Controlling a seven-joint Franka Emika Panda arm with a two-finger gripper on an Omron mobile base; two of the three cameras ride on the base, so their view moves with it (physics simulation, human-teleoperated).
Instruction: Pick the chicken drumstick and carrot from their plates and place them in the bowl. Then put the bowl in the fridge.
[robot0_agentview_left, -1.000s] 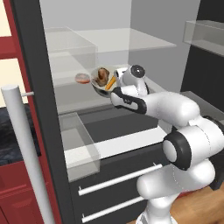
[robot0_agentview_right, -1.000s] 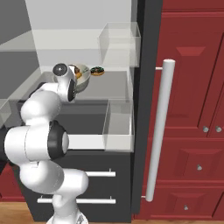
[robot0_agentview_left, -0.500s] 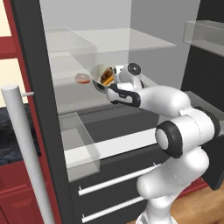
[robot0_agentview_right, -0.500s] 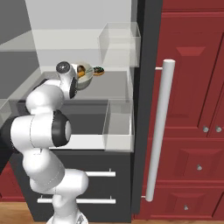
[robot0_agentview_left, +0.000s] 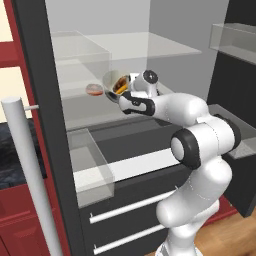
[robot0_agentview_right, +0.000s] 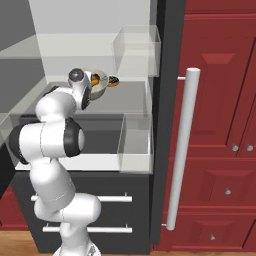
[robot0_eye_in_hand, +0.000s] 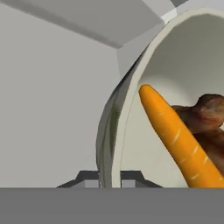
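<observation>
Deep inside the fridge (robot0_agentview_left: 150, 40), the claw (robot0_agentview_left: 121, 95) has carried the bowl (robot0_agentview_left: 114, 82) farther in over the middle shelf (robot0_agentview_right: 125, 97), clamped narrow on its rim. Carrot (robot0_eye_in_hand: 177, 138) and chicken drumstick (robot0_eye_in_hand: 205, 116) lie inside it, so probably only lowering and letting go remain.

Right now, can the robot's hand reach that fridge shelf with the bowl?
Probably yes. The gripper already holds the bowl by its rim inside the open fridge, over the shelf; nothing blocks it.
</observation>
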